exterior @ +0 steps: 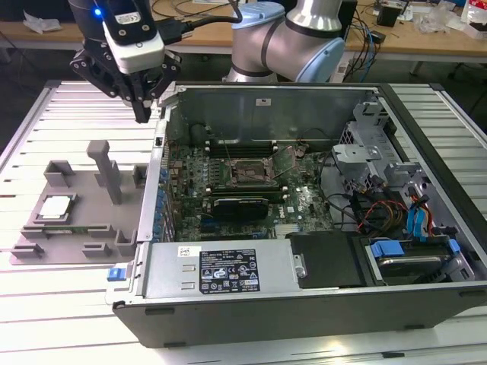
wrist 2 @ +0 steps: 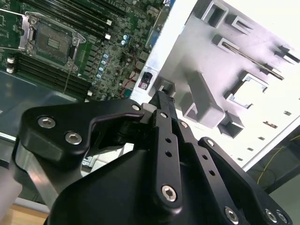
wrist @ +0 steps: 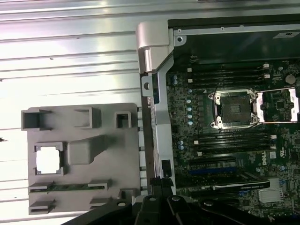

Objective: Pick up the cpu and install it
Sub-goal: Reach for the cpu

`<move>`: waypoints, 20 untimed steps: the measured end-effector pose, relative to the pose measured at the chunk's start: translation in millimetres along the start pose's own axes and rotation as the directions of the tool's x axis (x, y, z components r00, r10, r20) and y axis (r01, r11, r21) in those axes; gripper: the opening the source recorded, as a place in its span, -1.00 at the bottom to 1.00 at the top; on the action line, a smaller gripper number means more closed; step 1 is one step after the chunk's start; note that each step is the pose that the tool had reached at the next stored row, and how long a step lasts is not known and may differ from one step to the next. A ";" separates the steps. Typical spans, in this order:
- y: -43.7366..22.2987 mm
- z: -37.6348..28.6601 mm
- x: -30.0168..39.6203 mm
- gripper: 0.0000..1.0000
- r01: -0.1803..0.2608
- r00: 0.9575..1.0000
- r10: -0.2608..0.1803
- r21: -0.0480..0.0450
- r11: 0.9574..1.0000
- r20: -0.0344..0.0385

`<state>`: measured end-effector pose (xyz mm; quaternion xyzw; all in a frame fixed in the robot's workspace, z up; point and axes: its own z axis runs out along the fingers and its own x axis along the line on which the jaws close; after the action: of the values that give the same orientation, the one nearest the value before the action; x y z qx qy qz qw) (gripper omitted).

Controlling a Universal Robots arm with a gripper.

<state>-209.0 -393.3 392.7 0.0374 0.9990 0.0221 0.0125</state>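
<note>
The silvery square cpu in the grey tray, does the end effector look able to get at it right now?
Probably yes: the silvery square cpu lies uncovered in its grey tray, and the end effector hangs higher up to one side, nothing between them.

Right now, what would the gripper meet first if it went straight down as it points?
Most likely the top edge of the computer case's side wall, though depth is unclear; the cpu lies to the exterior view's left.

Open PC case (exterior: 304,318) on slatted bench (exterior: 76,106); grey tray (exterior: 85,219) beside; motherboard (exterior: 304,199), power supply (exterior: 163,275), cables (exterior: 373,211) inside.
</note>
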 end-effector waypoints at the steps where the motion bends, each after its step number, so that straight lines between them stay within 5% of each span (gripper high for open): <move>1: 0.0 0.0 0.9 -0.79 0.000 1.000 0.000 0.000 1.000 0.000; 20: 1.2 3.2 33.1 -0.79 0.000 1.000 0.000 0.000 1.000 0.000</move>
<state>-241.9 -389.5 388.8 0.0374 0.9990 0.0221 0.0125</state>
